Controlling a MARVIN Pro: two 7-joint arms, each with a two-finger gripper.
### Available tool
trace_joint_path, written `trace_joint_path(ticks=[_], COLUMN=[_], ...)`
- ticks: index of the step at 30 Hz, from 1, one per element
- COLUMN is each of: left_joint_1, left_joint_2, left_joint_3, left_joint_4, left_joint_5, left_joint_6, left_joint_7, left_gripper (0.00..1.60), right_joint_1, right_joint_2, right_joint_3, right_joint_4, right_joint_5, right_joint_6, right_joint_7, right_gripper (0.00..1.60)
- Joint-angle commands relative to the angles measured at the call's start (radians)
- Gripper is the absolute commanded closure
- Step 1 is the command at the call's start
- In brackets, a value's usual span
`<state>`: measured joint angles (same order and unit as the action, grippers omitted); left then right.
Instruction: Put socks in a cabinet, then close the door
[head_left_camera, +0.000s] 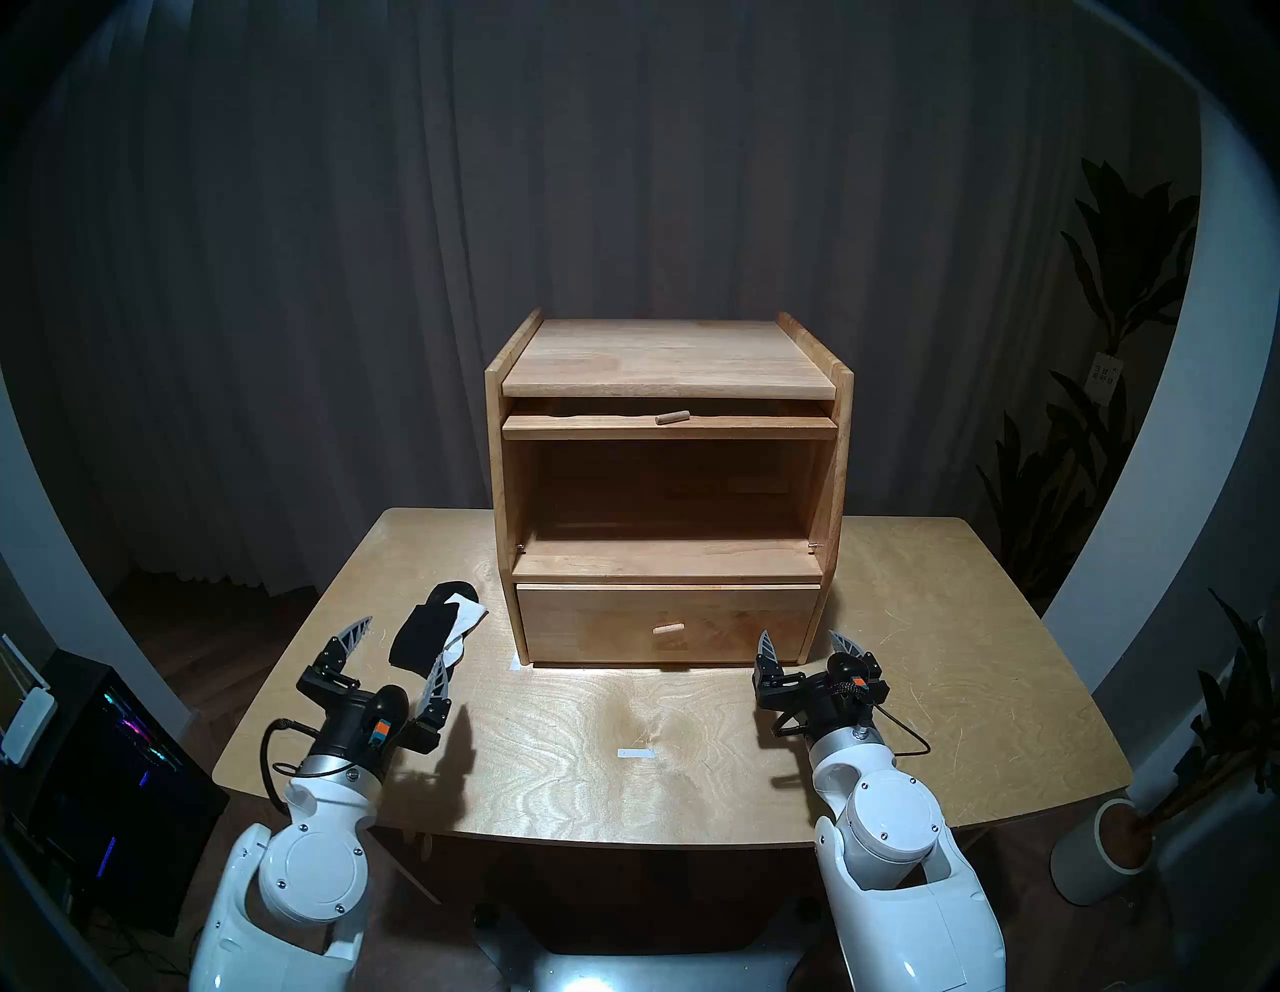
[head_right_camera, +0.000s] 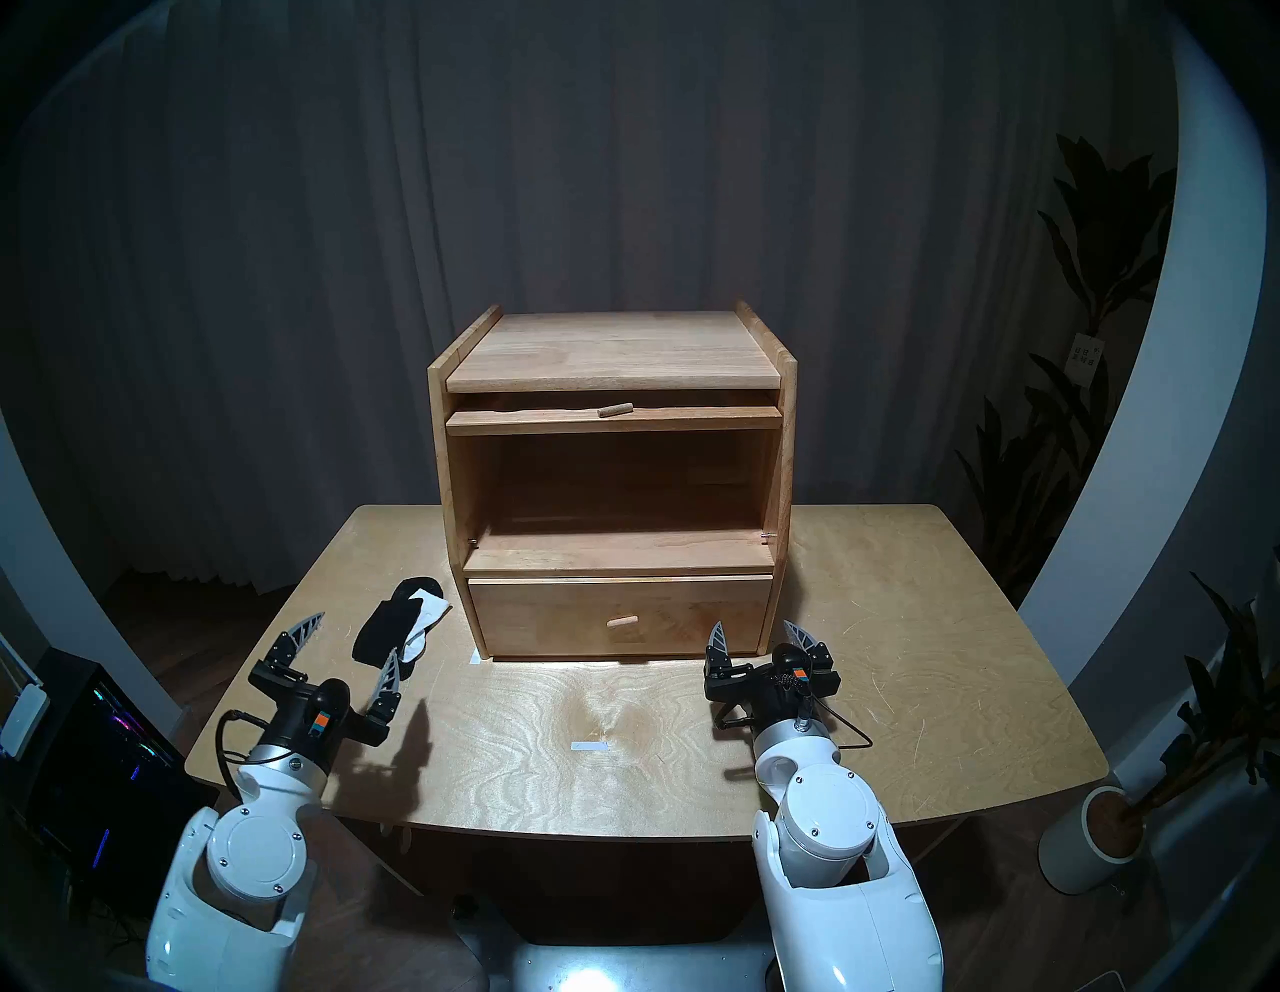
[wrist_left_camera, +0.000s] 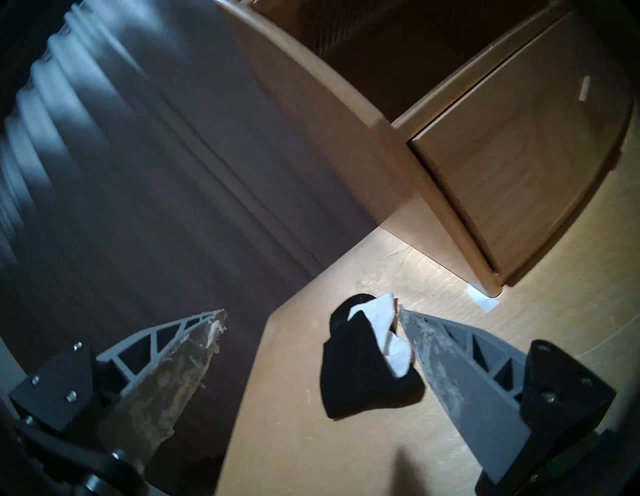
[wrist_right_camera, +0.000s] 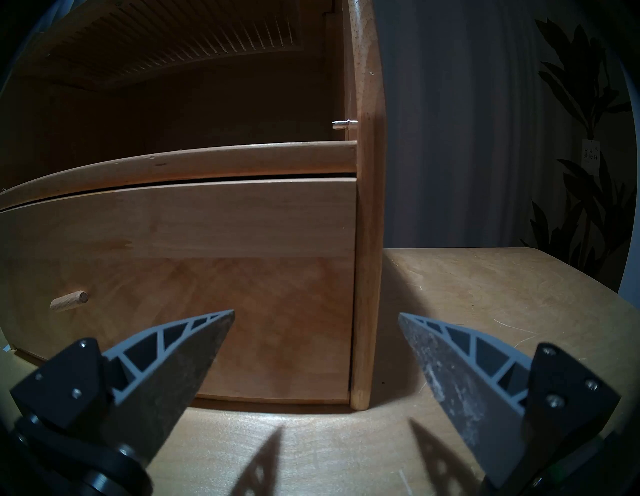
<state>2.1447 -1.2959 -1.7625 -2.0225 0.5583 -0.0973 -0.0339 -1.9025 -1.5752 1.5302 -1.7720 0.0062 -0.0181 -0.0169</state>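
Observation:
The black socks with a white patch lie on the table left of the cabinet. My left gripper hovers open just in front of them. In the left wrist view the socks sit by the right-hand finger, nothing gripped. The door is swung up and lies flat under the cabinet top, its peg knob pointing forward, so the middle compartment is open and empty. My right gripper stands open in front of the drawer's right end. In its wrist view the door's ribbed glass shows overhead.
The drawer with its peg knob is shut. A white tape strip marks the wooden table in front. A lit computer case stands on the floor left; a potted plant stands right. Curtains hang behind.

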Motion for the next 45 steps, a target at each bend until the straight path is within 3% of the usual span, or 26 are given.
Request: trace_joint_path(ticks=[1, 3, 5, 7, 10, 11, 13, 14, 15, 18, 19, 21, 23, 24, 25, 29, 36, 45], left_joint_1=[0.018, 0.018, 0.025, 0.026, 0.031, 0.029, 0.025, 0.020, 0.014, -0.015, -0.028, -0.068, -0.089, -0.110, -0.129, -0.170, -0.244, -0.348], left_joint_2=[0.109, 0.125, 0.169, 0.161, 0.220, 0.199, 0.240, 0.269, 0.252, 0.309, 0.303, 0.331, 0.338, 0.317, 0.333, 0.373, 0.383, 0.349], left_joint_3=[-0.085, -0.091, -0.118, -0.120, -0.135, -0.136, -0.143, -0.145, -0.145, -0.134, -0.127, -0.106, -0.090, -0.091, -0.094, -0.065, -0.017, 0.118], left_joint_4=[-0.077, -0.075, -0.081, -0.083, -0.088, -0.085, -0.083, -0.082, -0.079, -0.072, -0.067, -0.054, -0.038, -0.026, 0.000, 0.066, 0.179, 0.240], left_joint_5=[0.099, 0.106, 0.151, 0.159, 0.199, 0.213, 0.227, 0.224, 0.231, 0.191, 0.193, 0.162, 0.124, 0.086, 0.065, 0.041, 0.057, 0.174], left_joint_6=[-0.031, -0.030, -0.045, -0.051, -0.072, -0.080, -0.096, -0.103, -0.113, -0.122, -0.124, -0.097, -0.063, -0.040, -0.014, 0.051, 0.156, 0.210], left_joint_7=[-0.110, -0.128, -0.202, -0.206, -0.295, -0.282, -0.345, -0.383, -0.376, -0.463, -0.467, -0.517, -0.540, -0.576, -0.614, -0.679, -0.638, -0.537], left_gripper=[0.00, 0.00, 0.00, 0.00, 0.00, 0.00, 0.00, 0.00, 0.00, 0.00, 0.00, 0.00, 0.00, 0.00, 0.00, 0.00, 0.00, 0.00], right_joint_1=[0.010, 0.010, 0.011, 0.011, 0.012, 0.012, 0.012, 0.012, 0.011, 0.010, 0.010, 0.009, 0.008, 0.008, 0.008, 0.006, 0.005, 0.002], right_joint_2=[0.000, 0.000, 0.000, 0.000, 0.000, 0.000, 0.000, 0.000, 0.000, 0.000, 0.000, 0.000, 0.000, 0.000, 0.000, 0.000, 0.000, 0.000], right_joint_3=[0.000, 0.000, 0.000, 0.000, 0.000, 0.000, 0.000, 0.000, 0.000, 0.000, 0.000, 0.000, 0.000, 0.000, 0.000, 0.000, 0.000, 0.001], right_joint_4=[-0.015, -0.015, -0.014, -0.014, -0.014, -0.015, -0.016, -0.017, -0.018, -0.021, -0.022, -0.024, -0.025, -0.025, -0.025, -0.028, -0.030, -0.036], right_joint_5=[0.000, 0.000, 0.000, 0.000, 0.000, 0.000, 0.000, 0.000, 0.000, 0.000, 0.000, 0.000, 0.000, 0.000, 0.000, 0.000, 0.000, 0.000], right_joint_6=[-0.005, -0.005, -0.006, -0.006, -0.006, -0.007, -0.007, -0.007, -0.008, -0.008, -0.008, -0.008, -0.008, -0.008, -0.008, -0.008, -0.008, -0.006], right_joint_7=[0.000, 0.000, 0.000, 0.000, 0.000, 0.000, 0.000, 0.000, 0.000, 0.000, 0.000, 0.000, 0.000, 0.000, 0.000, 0.000, 0.000, 0.000], right_gripper=[0.00, 0.00, 0.00, 0.00, 0.00, 0.00, 0.00, 0.00, 0.00, 0.00, 0.00, 0.00, 0.00, 0.00, 0.00, 0.00, 0.00, 0.00])
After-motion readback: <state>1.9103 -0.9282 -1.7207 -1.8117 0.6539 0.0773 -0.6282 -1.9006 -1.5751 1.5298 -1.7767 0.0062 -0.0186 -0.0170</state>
